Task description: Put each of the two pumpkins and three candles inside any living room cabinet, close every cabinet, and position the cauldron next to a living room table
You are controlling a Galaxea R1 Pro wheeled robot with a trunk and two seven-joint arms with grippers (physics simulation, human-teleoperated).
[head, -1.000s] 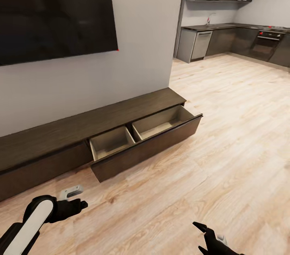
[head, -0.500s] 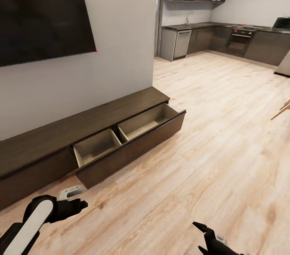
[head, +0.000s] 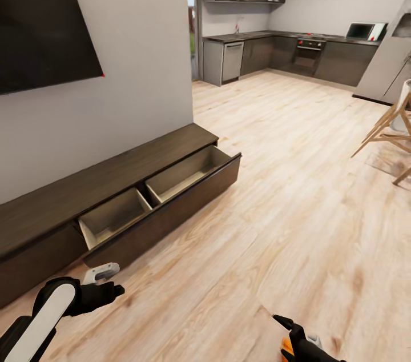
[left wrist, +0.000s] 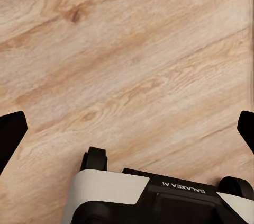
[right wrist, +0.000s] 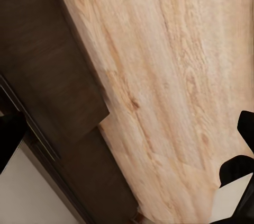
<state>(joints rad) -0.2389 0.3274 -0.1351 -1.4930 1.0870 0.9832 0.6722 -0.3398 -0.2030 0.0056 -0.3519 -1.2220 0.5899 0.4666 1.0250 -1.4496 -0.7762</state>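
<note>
The cabinet (head: 123,179) sits low along the wall at your left under the dark TV screen (head: 40,19), with its long drawer (head: 165,202) pulled out and both pale compartments bare. Your left gripper (head: 108,290) hangs low at the head view's bottom left, forearm angled up toward the drawer front; in the left wrist view its dark fingertips (left wrist: 11,131) stand wide apart over bare floor. Your right gripper (head: 288,330) sits at the bottom edge, one dark finger pointing up-left, with a small orange patch (head: 287,346) just beside it; I cannot tell whether it grips anything. Light wood floor (head: 297,179) runs back to the grey kitchen units (head: 274,53). Slanted wooden legs (head: 388,128) show at the right.
</note>
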